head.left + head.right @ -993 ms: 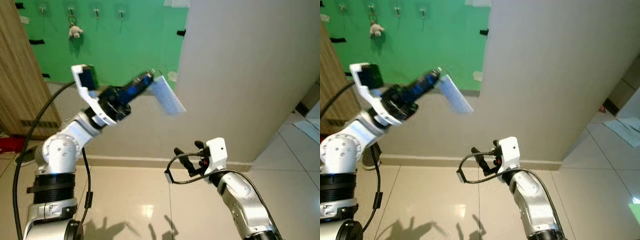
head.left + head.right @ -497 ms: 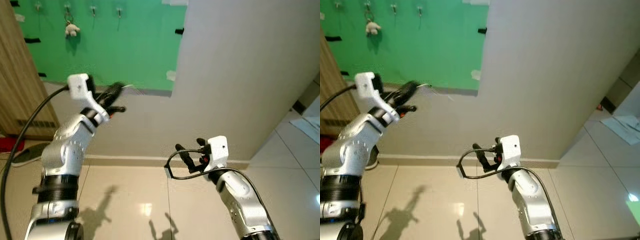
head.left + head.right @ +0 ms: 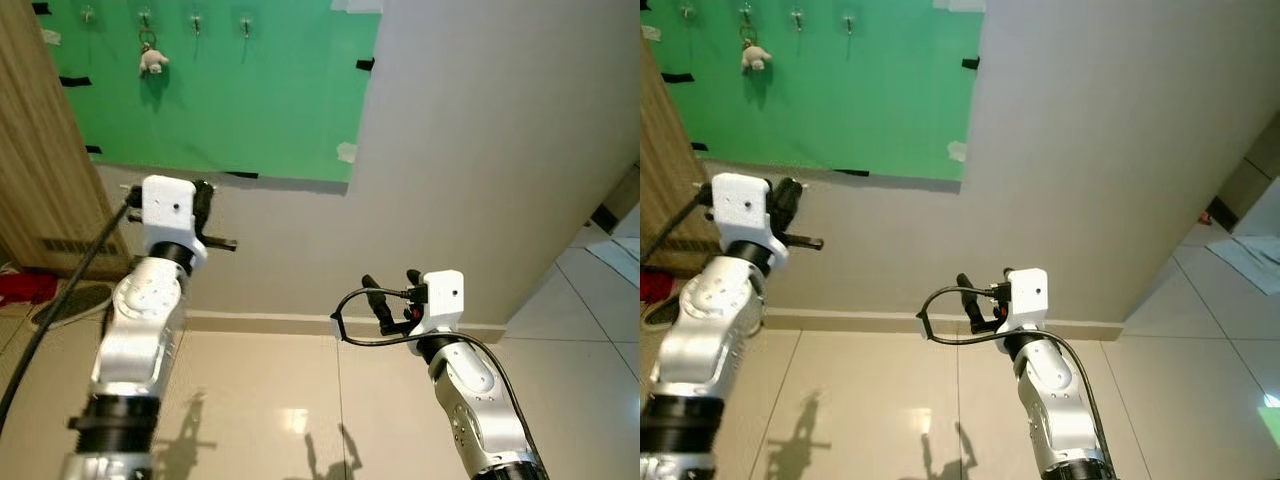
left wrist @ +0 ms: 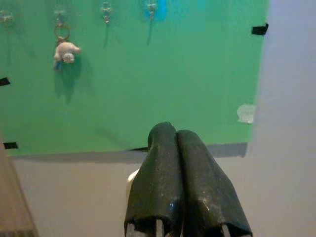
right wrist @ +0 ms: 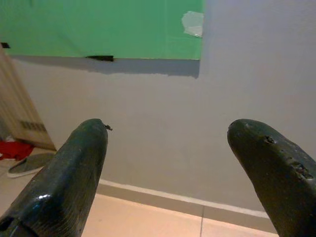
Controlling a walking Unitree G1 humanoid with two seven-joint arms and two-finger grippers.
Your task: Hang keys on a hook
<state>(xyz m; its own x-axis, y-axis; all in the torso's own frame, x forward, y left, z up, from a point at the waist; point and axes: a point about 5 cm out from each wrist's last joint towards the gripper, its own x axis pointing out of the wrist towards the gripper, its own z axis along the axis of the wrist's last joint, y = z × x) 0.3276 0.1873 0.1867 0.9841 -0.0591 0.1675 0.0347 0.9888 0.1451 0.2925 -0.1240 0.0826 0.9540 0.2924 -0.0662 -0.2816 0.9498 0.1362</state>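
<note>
The left gripper is pressed shut with a thin, pale card-like object in it, pointing at the green board. The right gripper is wide open and empty

It looks like a home hallway: glossy beige floor tiles meet a plain grey wall with a skirting board, a wooden door stands alongside, and a green sheet carries a row of hooks.

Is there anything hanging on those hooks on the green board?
Yes, a small white plush keychain hangs from one hook on the green board.
</note>
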